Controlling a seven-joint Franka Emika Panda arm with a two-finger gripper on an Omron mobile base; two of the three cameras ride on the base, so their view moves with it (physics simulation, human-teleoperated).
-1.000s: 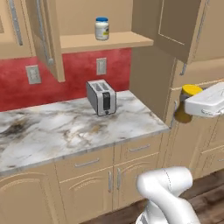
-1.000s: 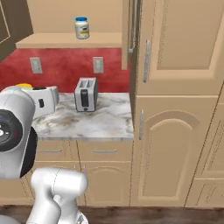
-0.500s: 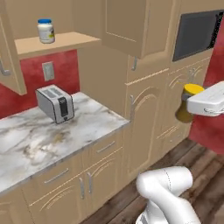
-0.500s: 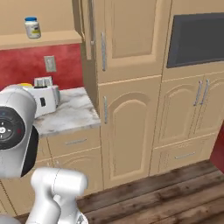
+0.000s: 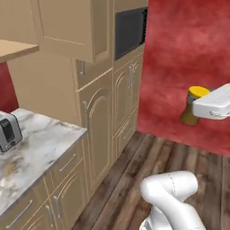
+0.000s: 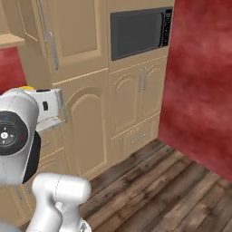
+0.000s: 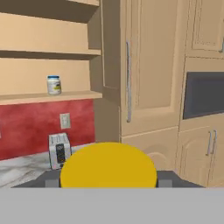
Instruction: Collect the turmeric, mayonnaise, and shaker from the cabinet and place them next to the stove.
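Observation:
My gripper (image 5: pixel 194 107) is shut on the turmeric (image 5: pixel 192 106), a small amber jar with a yellow lid, and holds it in the air before a red wall. Seen along the hand, its yellow lid (image 7: pixel 108 168) sits between the grey fingers (image 7: pixel 164 179). A sliver of that lid (image 6: pixel 26 87) peeks over the arm in the right base view. The mayonnaise (image 7: pixel 54 85), a white jar with a blue lid, stands on a shelf of the open cabinet (image 7: pixel 65 53), far from the gripper. The shaker and the stove are out of view.
A toaster (image 5: pixel 9 130) stands on the marble counter (image 5: pixel 40 148) at the left. Tall tan cupboards (image 6: pixel 86 127) hold a built-in microwave (image 6: pixel 138 31). A red wall (image 6: pixel 199 77) rises on the right above a dark wooden floor (image 6: pixel 158 190).
The whole scene has slid left in both base views, so the camera has turned right. Counter and toaster moved toward the left edge; microwave and red wall came in. The jar stays gripped.

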